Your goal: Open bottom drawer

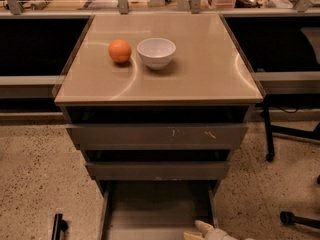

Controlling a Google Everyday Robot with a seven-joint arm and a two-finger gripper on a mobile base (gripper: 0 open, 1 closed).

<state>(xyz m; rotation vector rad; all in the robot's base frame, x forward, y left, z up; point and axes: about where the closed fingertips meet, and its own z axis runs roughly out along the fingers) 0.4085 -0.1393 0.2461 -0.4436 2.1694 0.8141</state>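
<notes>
The bottom drawer of the grey cabinet is pulled far out toward me; its shallow grey tray shows and looks empty, and its front is cut off by the bottom edge. Above it sit the mid-sized grey front and the widest grey front with pale scratch marks, both slightly out. My gripper shows as pale finger ends at the bottom edge, over the drawer's near right corner.
An orange and a white bowl stand on the tan cabinet top. Black chair legs and a caster stand at the right. A black object lies on the speckled floor at the lower left.
</notes>
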